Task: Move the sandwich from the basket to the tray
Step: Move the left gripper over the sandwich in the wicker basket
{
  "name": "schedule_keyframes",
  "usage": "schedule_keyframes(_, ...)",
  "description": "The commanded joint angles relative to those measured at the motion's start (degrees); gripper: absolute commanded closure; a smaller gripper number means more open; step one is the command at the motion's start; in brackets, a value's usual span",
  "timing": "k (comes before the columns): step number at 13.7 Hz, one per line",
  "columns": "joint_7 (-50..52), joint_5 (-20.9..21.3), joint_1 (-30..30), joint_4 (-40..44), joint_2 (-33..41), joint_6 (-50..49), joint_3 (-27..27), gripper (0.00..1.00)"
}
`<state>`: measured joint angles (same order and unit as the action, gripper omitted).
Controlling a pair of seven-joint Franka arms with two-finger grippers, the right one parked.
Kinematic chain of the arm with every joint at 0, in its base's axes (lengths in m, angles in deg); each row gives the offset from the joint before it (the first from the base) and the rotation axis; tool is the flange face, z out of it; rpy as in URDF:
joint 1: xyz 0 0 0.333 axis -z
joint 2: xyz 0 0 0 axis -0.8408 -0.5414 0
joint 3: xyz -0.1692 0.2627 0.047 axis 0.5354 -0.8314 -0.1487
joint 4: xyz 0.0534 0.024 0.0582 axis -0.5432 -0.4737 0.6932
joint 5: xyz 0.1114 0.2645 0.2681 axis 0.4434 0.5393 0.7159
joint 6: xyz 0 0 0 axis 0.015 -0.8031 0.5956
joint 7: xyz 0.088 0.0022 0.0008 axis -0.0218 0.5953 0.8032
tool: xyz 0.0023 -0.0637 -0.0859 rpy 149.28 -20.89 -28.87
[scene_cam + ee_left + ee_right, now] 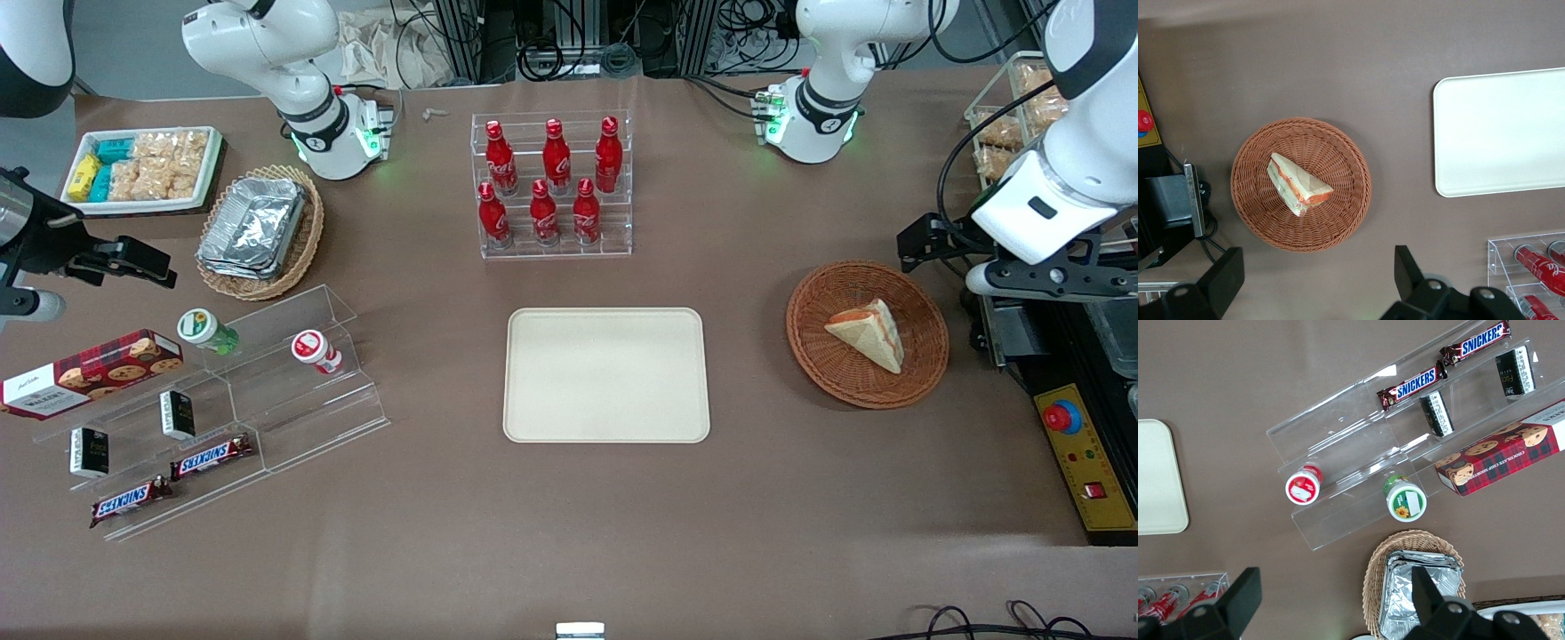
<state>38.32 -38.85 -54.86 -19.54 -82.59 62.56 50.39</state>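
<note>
While the small triangular white-bread sandwich (867,332) (1298,184) lies in the round reddish-brown wicker basket (925,307) (1345,160), the left gripper (1318,280) hangs above the table beside it, fingers spread wide and empty. Nearby sits the flat cream-beige rectangular tray (606,374) (1501,133).

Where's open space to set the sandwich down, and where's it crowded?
The tray is bare, with open table between it and the basket holding the sandwich. It is crowded near the cola bottle rack. The open pincer hangs above the basket.
</note>
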Motion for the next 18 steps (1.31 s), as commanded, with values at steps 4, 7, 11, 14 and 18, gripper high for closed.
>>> schedule_keyframes(4,0.96,0.15,-0.34,3.83,-0.79,-2.59,-0.08,0.0)
schedule_keyframes(7,0.96,0.06,-0.43,3.84,-0.27,-2.86,-0.34,0.0)
schedule_keyframes(11,8.05,0.24,-0.43,3.05,0.0,-4.71,-0.25,0.0)
schedule_keyframes(14,15.35,0.24,-0.43,2.52,0.08,-4.88,-0.25,0.0)
schedule_keyframes(18,23.18,0.33,-0.6,-1.78,0.96,-5.06,-0.43,0.0)
